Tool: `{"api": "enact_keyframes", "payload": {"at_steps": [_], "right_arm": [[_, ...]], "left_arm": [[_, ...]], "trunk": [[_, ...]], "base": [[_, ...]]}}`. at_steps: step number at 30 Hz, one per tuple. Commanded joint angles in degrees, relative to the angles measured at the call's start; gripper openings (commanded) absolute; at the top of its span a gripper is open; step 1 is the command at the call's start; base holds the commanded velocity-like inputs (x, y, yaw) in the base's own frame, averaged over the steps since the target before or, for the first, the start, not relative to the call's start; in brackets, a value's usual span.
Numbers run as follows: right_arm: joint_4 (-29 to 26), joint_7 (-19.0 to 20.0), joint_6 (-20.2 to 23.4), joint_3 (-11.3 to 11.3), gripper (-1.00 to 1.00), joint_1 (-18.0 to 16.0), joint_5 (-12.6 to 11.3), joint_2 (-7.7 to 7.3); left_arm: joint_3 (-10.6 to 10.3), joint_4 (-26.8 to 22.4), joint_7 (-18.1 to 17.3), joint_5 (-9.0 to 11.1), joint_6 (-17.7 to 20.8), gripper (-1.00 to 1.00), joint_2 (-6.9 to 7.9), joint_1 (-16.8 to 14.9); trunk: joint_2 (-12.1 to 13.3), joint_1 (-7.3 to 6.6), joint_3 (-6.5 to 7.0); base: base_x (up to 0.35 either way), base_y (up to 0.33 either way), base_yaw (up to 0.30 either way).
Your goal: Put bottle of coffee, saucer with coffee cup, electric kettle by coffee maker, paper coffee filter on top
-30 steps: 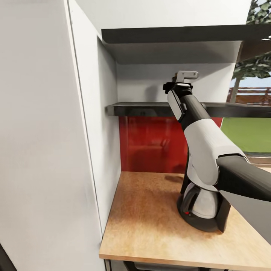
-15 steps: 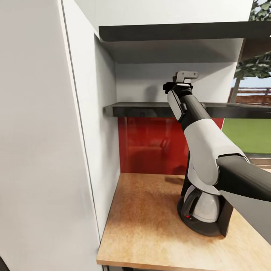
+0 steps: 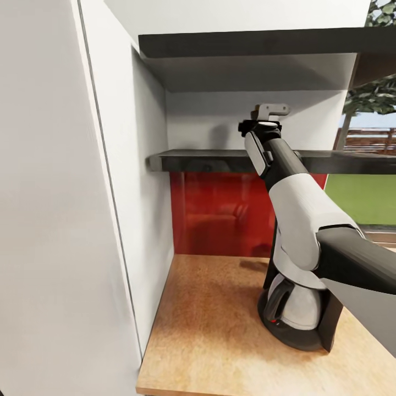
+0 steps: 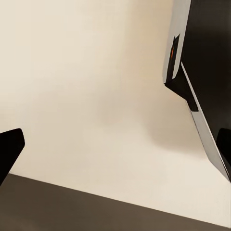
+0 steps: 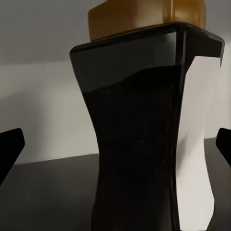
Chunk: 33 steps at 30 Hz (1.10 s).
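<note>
My right gripper (image 5: 115, 144), jaws apart, flanks the dark squarish bottle of coffee (image 5: 144, 125) with its yellow-brown cap on the glossy dark shelf (image 3: 220, 160); my left gripper's (image 4: 115, 149) jaws also stand apart.

right arm (image 3: 308, 220): raised, extended forward | jaws: spread wide

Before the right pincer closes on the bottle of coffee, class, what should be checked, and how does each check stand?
1. Bottle of coffee between the right pincer's fingertips: ok, one dark tip shows at each side.
2. Pincer open wide enough: ok, gaps on both sides.
3. Bottle upright on the kitchen shelf: ok.
4. Yellow-brown cap on: ok.
5. Fingers deep enough around the bottle: cannot tell.
6. Kitchen countertop space beside the coffee maker: ok, bare wood on its left.
</note>
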Motion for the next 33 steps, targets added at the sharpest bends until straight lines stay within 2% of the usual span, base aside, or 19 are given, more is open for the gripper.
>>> {"api": "enact_keyframes", "payload": {"at_steps": [1, 33], "right_arm": [[-0.06, -0.16, 0.36, 0.03, 1.00, 0.00, 0.06, 0.01], [1.15, -0.08, 0.36, 0.03, 1.00, 0.08, 0.06, 0.01]], "left_arm": [[-0.15, 0.11, 0.00, 0.51, -0.32, 1.00, -0.01, -0.01], [-0.16, 0.11, 0.05, 0.52, -0.32, 1.00, -0.18, -0.02]], "trunk": [[-0.03, 0.02, 0.00], [-0.03, 0.02, 0.00]], "base": [[0.055, -0.039, 0.000], [0.037, -0.017, 0.000]]}}
